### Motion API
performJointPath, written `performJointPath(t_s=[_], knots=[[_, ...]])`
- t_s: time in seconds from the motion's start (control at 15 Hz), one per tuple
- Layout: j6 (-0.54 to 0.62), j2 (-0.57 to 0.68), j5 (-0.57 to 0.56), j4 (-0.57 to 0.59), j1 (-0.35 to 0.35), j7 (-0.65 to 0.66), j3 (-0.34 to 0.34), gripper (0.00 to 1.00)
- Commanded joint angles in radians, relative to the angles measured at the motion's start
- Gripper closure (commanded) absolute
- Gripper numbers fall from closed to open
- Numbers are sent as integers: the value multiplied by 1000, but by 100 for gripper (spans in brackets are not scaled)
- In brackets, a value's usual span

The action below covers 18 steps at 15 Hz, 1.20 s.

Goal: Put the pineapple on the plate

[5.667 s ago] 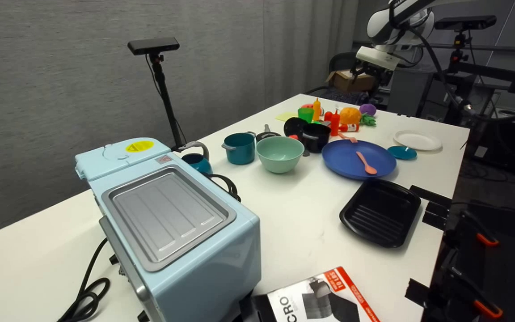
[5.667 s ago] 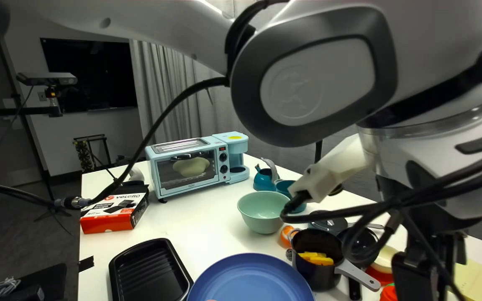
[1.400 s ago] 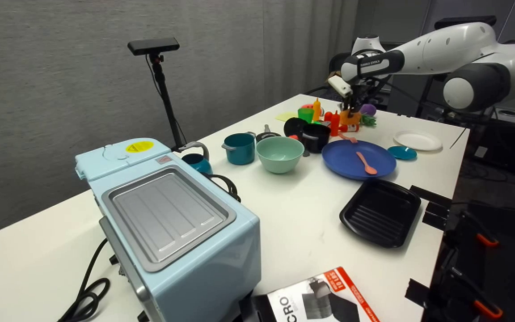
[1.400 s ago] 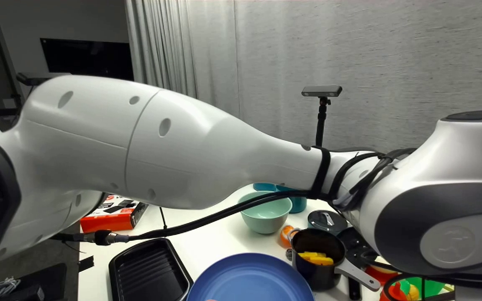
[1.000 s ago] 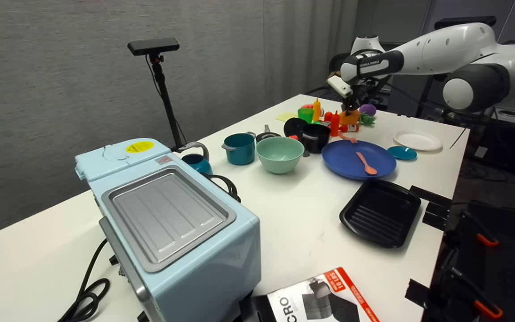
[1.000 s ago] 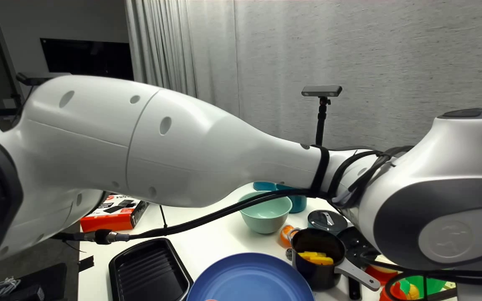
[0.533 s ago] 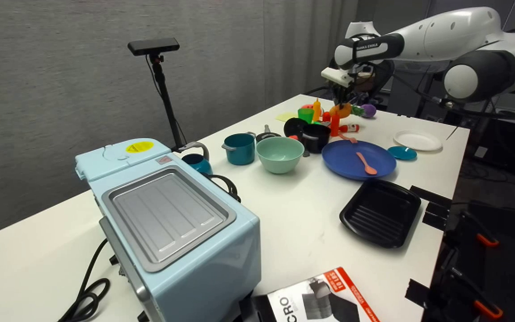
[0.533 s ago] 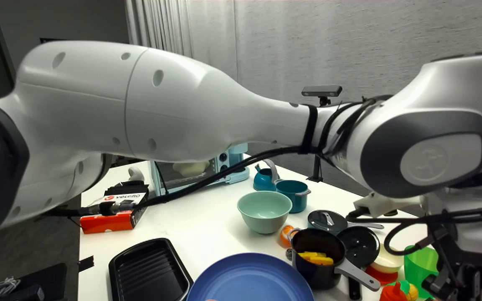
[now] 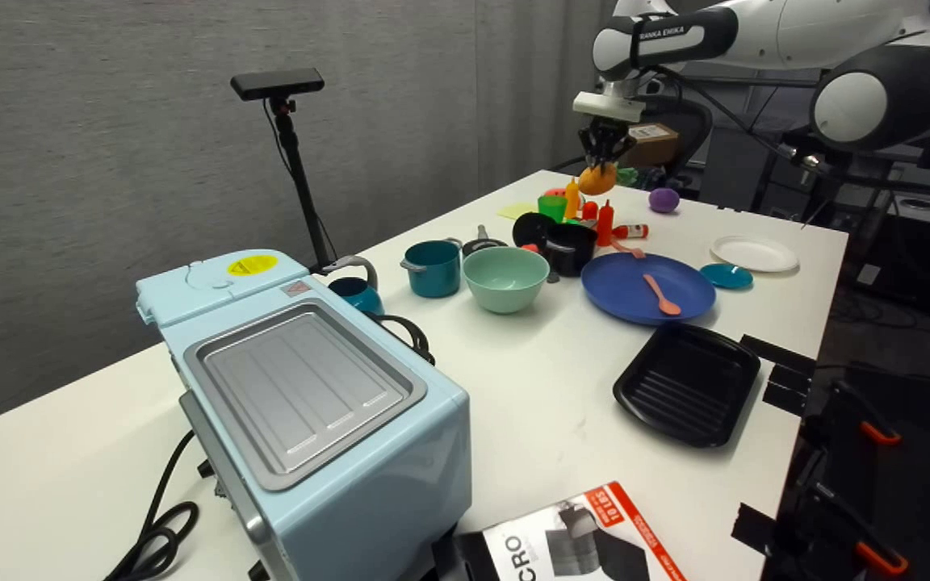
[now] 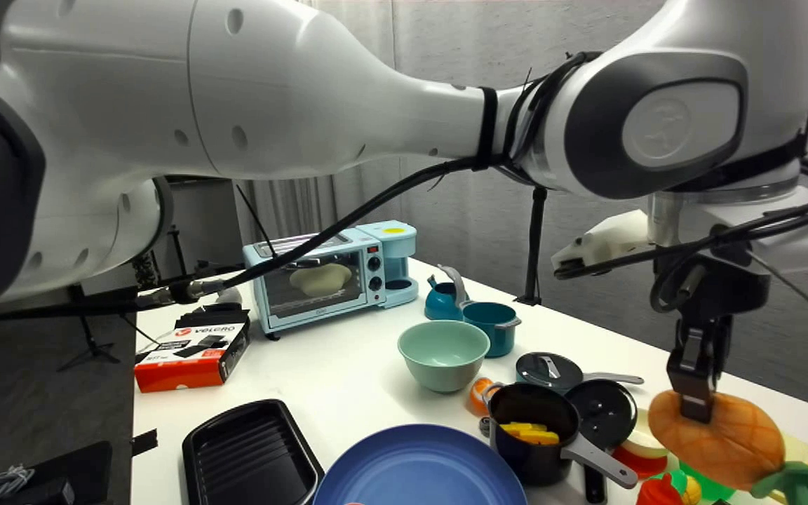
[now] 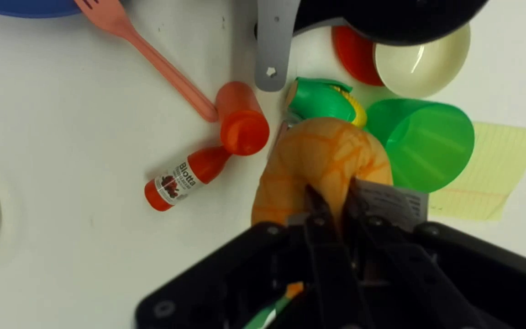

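The pineapple, an orange soft toy with green leaves, hangs above the table in both exterior views point(image 9: 596, 181) point(image 10: 734, 442). My gripper point(image 10: 697, 408) is shut on its body, pinching the cloth. In the wrist view the pineapple point(image 11: 322, 141) bulges out past the fingertips of my gripper point(image 11: 331, 189), with a printed tag beside them. Its leaves are mostly hidden there behind the fingers. The round blue plate point(image 9: 614, 292) lies nearer the table's middle, apart from the pineapple, with a coral spoon point(image 9: 662, 295) on it. The wrist view catches only the rim of the plate point(image 11: 25, 9).
Below the pineapple stand a green cup point(image 11: 423, 146), a red bottle point(image 9: 605, 223) and a yellow bottle point(image 9: 571, 198). A black pot point(image 10: 534, 449) and a teal bowl point(image 9: 506, 282) flank the plate. A black tray point(image 9: 687, 387) and white plate point(image 9: 754, 253) lie nearby.
My gripper, earlier down at the pineapple on the table, has risen with it. The pineapple has left the tabletop and moved away from the purple item, towards the yellow bottle.
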Motion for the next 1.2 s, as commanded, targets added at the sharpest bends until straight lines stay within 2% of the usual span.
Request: performJointPath(t_s=[0.0,0.53,0.87,0.93,1.0,1.13], knots=[[-39,-78,-20,-115,39,-146,19,98],[-38,-317,-51,-480,152,-445,22,98],[-6,-476,-90,-721,181,-581,21,98],[-37,-364,-55,-562,192,-544,-7,98],[-36,-382,-54,-588,195,-547,-9,90],[-36,-378,-53,-585,195,-546,-12,90]])
